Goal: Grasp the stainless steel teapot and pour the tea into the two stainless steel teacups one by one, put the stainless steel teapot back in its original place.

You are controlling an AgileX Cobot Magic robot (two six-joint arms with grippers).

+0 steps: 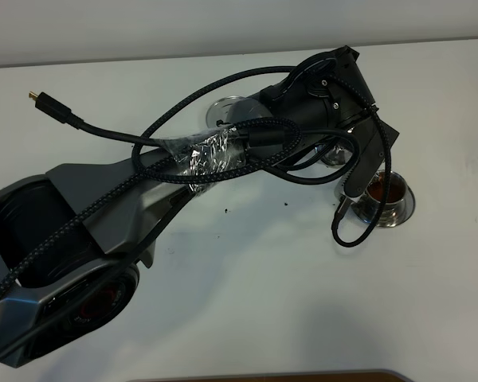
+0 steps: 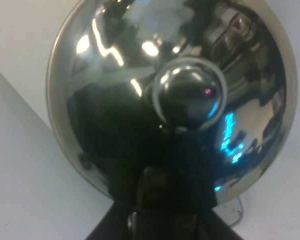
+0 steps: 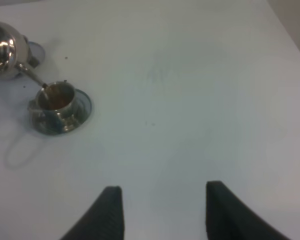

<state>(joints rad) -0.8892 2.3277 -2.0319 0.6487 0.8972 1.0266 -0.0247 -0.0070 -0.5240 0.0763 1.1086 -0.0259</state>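
The stainless steel teapot [image 2: 140,75] fills the left wrist view, its lid knob [image 2: 190,95] facing the camera. My left gripper [image 2: 160,212] is shut on the pot at its handle side. In the right wrist view the teapot [image 3: 5,47] hangs tilted, its spout [image 3: 34,76] over a teacup [image 3: 56,97] that has brown tea in it. From above, that teacup [image 1: 386,193] sits on its saucer just right of my left wrist [image 1: 327,87], which hides most of the pot. The other teacup [image 1: 229,109] shows partly behind the cables. My right gripper [image 3: 165,202] is open and empty.
The left arm [image 1: 103,215] crosses the white table [image 1: 263,302] from the lower left. Braided cables [image 1: 215,155] loop along it, and a loose plug [image 1: 38,98] sticks out at the upper left. Dark specks [image 1: 225,211] lie on the tabletop.
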